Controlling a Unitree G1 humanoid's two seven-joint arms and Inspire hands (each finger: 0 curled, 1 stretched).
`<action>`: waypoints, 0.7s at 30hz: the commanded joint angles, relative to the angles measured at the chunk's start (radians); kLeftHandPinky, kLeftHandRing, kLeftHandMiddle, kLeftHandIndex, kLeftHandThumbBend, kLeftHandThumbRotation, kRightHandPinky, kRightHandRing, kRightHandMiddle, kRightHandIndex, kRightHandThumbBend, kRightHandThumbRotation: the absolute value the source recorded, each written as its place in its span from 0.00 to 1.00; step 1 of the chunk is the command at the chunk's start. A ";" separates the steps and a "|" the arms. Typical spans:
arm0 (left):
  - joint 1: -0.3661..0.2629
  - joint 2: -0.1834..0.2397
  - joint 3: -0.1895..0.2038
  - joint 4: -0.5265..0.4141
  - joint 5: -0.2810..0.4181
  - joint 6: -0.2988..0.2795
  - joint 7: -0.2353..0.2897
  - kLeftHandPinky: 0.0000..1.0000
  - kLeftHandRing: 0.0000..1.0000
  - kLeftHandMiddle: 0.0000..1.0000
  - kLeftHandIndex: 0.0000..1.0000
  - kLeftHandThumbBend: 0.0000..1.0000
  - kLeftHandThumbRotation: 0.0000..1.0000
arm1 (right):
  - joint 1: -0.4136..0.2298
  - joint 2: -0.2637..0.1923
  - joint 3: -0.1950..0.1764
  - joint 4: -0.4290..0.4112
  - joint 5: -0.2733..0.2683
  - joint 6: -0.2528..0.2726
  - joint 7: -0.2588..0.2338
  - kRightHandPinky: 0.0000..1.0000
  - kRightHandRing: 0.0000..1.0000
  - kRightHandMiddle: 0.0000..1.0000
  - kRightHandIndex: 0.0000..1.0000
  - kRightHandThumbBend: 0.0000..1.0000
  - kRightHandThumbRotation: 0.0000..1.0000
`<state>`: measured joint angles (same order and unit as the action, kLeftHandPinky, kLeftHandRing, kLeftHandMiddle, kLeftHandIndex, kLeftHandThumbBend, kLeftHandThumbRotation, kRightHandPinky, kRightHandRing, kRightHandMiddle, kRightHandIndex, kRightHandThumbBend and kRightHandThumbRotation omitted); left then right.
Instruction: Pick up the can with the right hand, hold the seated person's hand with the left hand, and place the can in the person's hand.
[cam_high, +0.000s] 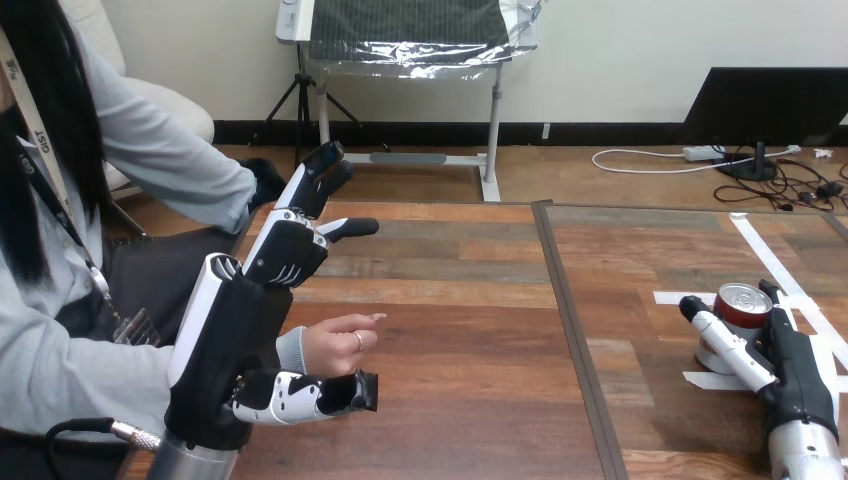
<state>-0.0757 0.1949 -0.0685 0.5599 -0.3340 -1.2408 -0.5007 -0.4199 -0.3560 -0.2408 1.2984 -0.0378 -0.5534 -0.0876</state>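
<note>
Beside the person's hand (335, 348), the left hand (285, 250) stood straight-fingered to receive it, while the right hand (800, 368) was open around the drink can (742, 303).

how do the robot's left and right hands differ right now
The left hand is raised with fingers stretched open; the right hand sits low, fingers open round the can. The left hand's thumb lies under the person's hand; the right hand is far from it. Both are black with white shells.
</note>
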 joint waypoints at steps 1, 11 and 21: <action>-0.022 0.006 0.006 -0.041 -0.014 -0.008 -0.006 0.80 0.97 0.99 0.96 1.00 0.58 | -0.081 -0.005 0.012 0.006 -0.010 0.013 0.000 0.95 0.94 0.93 0.98 1.00 0.54; -0.016 0.006 0.007 -0.051 -0.014 0.003 -0.008 0.79 0.96 0.99 0.96 1.00 0.59 | -0.089 -0.007 0.026 0.007 -0.032 0.017 -0.022 0.94 0.93 0.92 0.97 1.00 0.52; -0.009 0.006 0.012 -0.065 -0.003 0.016 -0.004 0.79 0.96 0.99 0.95 1.00 0.59 | -0.099 -0.011 0.033 0.009 -0.044 0.019 -0.029 0.91 0.92 0.92 0.97 1.00 0.52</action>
<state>-0.0669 0.1945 -0.0667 0.5460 -0.3386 -1.2303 -0.5077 -0.4357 -0.3574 -0.2276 1.3003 -0.0657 -0.5341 -0.1169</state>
